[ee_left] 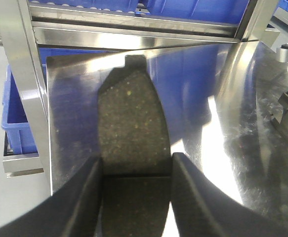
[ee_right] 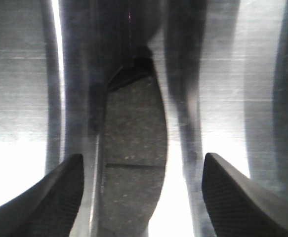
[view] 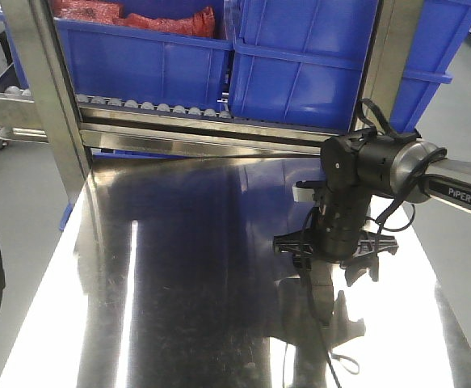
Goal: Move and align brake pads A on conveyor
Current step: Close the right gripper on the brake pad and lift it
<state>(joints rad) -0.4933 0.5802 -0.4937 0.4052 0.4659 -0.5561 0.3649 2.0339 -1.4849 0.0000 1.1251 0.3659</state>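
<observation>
Roller rack [view: 57, 105]: steel frame at the far end of the table, carrying blue bins [view: 300, 73] on its rollers.
Steel tabletop [view: 178, 283]: shiny, mirroring the bins and the arm above.
Right arm [view: 397, 166]: black, reaching in from the right, wrist bent straight down over the tabletop.
Right claw [ee_right: 143, 158]: spread wide, gripping nothing; both fingers [ee_right: 50, 197] clear of the pad lying between them.
Left claw [ee_left: 136, 165]: closed to the width of a pad, fingers [ee_left: 84, 197] pressing its two long edges.
Held pad [ee_left: 134, 123]: dark grey, speckled, jutting forward past the fingertips above the tabletop; groove right at the fingertips.
Loose pad [ee_right: 134, 133]: on the tabletop beneath the right claw, nearer the finger on the picture's left, touching neither; groove across it visible.
</observation>
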